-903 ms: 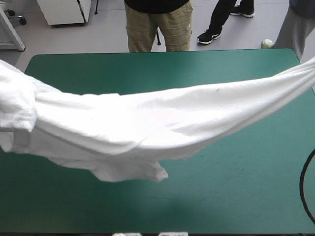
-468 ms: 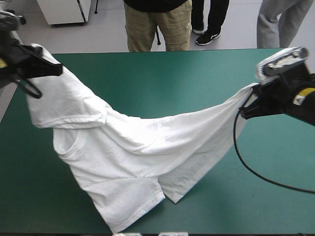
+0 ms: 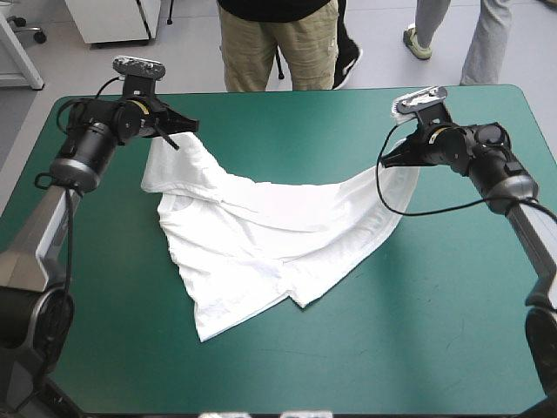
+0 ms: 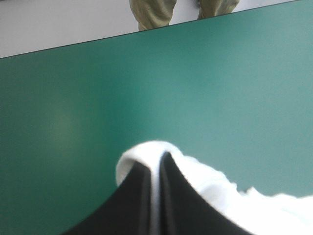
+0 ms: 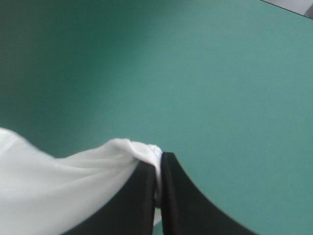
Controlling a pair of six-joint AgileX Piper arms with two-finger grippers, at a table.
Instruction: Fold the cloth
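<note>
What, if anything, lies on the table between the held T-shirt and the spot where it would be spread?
Nothing visible does. The left gripper and the right gripper are each shut on the T-shirt, whose lower part lies on the teal-green cover. No other object shows on the cover around it.
</note>
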